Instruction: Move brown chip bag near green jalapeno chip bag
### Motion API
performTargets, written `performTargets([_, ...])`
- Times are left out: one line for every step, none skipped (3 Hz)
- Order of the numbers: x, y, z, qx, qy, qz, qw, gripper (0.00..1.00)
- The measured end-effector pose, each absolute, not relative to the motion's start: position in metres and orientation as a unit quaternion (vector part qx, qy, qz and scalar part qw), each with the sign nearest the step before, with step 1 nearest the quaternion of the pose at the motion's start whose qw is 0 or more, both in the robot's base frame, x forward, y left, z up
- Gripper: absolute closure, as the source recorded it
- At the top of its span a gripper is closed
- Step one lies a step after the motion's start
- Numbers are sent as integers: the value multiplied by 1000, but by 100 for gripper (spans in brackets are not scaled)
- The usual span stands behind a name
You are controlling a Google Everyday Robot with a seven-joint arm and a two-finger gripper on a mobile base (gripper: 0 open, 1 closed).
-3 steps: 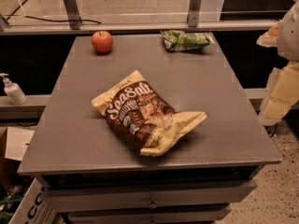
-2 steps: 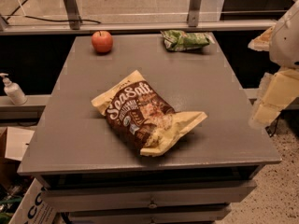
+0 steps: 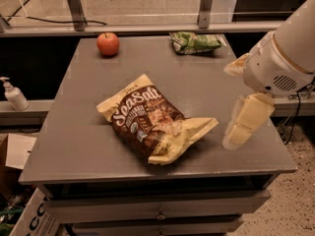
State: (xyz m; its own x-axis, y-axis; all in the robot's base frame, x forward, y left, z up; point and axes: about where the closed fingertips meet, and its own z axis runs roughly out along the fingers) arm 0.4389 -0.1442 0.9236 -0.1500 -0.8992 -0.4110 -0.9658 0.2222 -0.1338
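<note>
Three items on one grey table [image 3: 88,146]; gripper [image 3: 231,107] at 3 o'clock.
Nearest, the brown chip bag [image 3: 147,124] lies flat by the 6 o'clock edge, untouched. The gripper hangs above the right edge, fingers spread wide, holding nothing. Bare tabletop runs to the far edge: apple [image 3: 108,44] at 11 o'clock, green jalapeno chip bag [image 3: 193,42] at 1 o'clock.
</note>
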Motion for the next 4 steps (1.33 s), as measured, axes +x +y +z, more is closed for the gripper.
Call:
performTargets([434, -116, 895, -627, 742, 125, 203, 0])
performTargets([429, -86, 868, -637, 726, 168, 198, 0])
performTargets([420, -51, 853, -652, 704, 201, 197, 0])
performTargets([419, -28, 844, -655, 693, 223, 203, 18])
